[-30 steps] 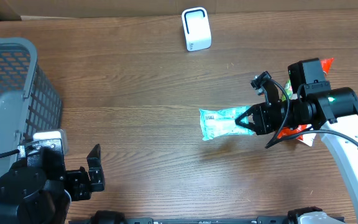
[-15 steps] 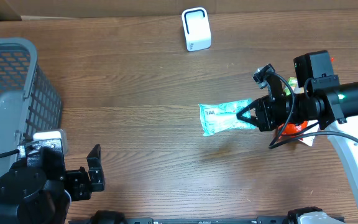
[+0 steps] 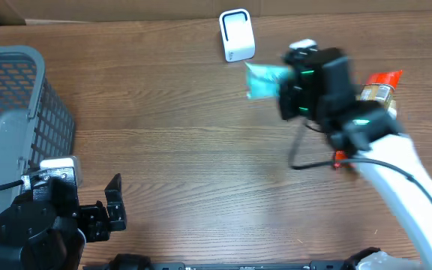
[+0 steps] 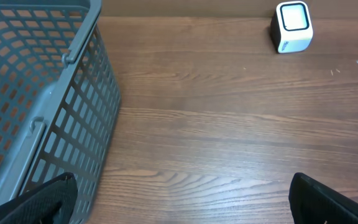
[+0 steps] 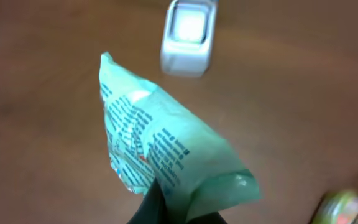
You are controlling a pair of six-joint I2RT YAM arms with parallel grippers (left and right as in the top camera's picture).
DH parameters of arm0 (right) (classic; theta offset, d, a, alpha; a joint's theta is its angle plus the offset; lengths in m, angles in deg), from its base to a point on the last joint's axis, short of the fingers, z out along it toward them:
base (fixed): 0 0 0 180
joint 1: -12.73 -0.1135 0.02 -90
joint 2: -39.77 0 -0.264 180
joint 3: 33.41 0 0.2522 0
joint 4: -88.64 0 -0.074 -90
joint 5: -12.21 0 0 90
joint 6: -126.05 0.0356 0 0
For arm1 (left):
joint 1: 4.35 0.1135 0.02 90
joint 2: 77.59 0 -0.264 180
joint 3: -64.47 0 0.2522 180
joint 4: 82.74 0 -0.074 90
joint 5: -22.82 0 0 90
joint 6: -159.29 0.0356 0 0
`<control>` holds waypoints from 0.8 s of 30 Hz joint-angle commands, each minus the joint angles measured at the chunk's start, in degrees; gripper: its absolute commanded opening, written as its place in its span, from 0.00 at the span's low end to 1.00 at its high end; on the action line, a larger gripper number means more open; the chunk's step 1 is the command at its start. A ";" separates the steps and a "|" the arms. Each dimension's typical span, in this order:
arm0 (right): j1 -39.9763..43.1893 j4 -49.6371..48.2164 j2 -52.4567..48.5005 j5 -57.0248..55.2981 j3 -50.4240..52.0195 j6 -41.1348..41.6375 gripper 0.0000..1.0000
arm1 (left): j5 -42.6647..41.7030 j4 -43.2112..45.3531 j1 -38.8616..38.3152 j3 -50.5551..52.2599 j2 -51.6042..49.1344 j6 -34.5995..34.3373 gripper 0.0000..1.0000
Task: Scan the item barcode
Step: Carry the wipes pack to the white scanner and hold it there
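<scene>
At the far left stands the grey plastic mesh basket (image 3: 6, 112). Just to its right, at the near edge of the brown wooden desk (image 3: 171, 150), we see the left claw (image 3: 115, 202) with its fingers spread wide and nothing between them.

Further right, at the far edge, sits the small white box-shaped scanner (image 3: 236, 35). Just right of it and a little nearer is the mint-green plastic packet (image 3: 263, 79), which we judge to be off the desk. The right claw (image 5: 166, 211) is pinched tight on one end of it.

The packet's long axis runs leftward from that claw, so its free end points toward the scanner, near it but not touching. The right arm is by far the nearer one, while the left is well apart.

The wrist view shows printed text on the packet's face, but we cannot tell whether a barcode is turned toward the scanner's window.

At the far right lie partly orange-red items (image 3: 381, 81), some of them hidden by the right arm.
</scene>
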 commanded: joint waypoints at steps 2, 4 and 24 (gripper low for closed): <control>-5.88 -16.98 -11.32 -35.58 -1.16 -11.56 0.04 | -0.44 0.17 0.26 0.35 -0.28 -0.39 1.00; -6.47 -25.62 -15.82 -37.81 -1.16 -24.83 0.04 | -0.44 0.17 0.26 0.35 -0.28 -0.39 0.99; 3.02 -86.73 -46.80 -20.65 -2.80 -83.91 0.04 | -0.46 0.17 0.26 0.35 -0.28 -0.39 1.00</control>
